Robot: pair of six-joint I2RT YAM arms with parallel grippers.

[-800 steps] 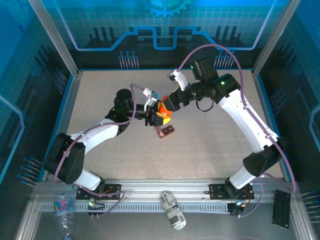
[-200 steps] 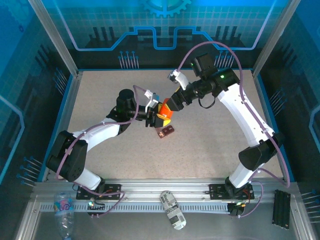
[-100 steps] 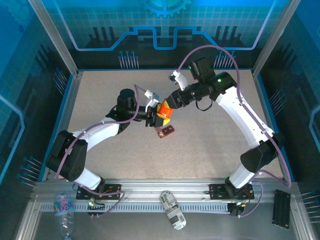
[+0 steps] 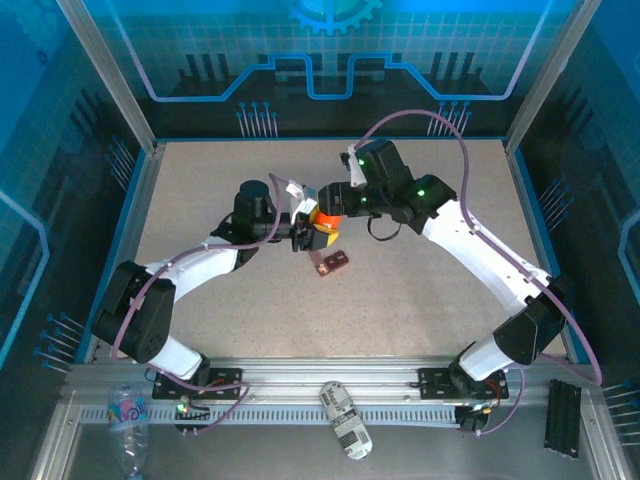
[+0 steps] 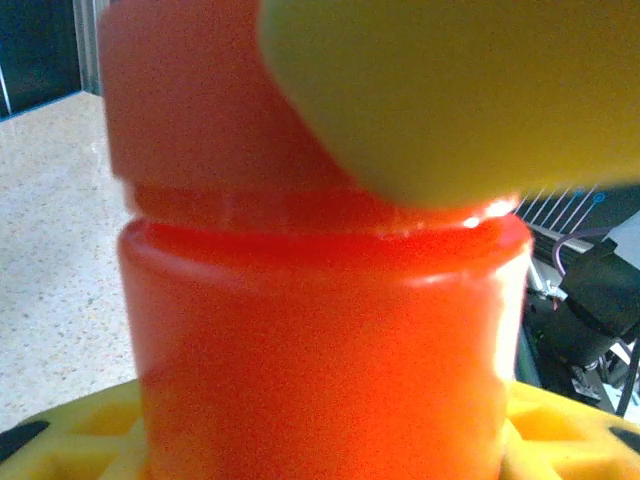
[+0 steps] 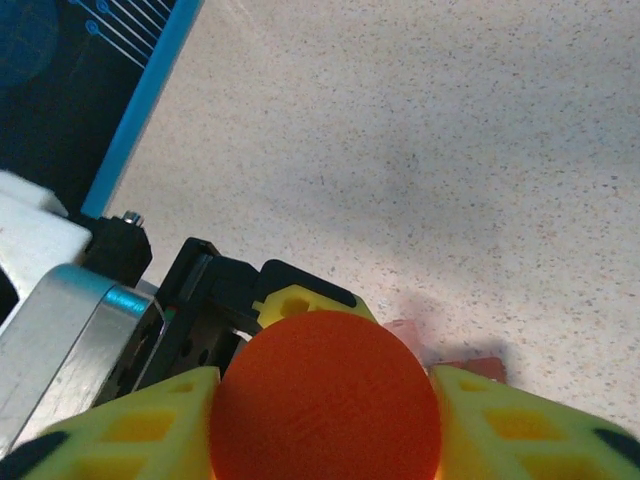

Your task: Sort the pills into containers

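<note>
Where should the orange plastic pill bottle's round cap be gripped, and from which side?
Grip the round orange cap across its diameter, coming end-on along the bottle's axis. The left tool holds the orange bottle body, leaving the cap end free. The curved rim suits a two-sided pinch, as the right tool shows.
</note>
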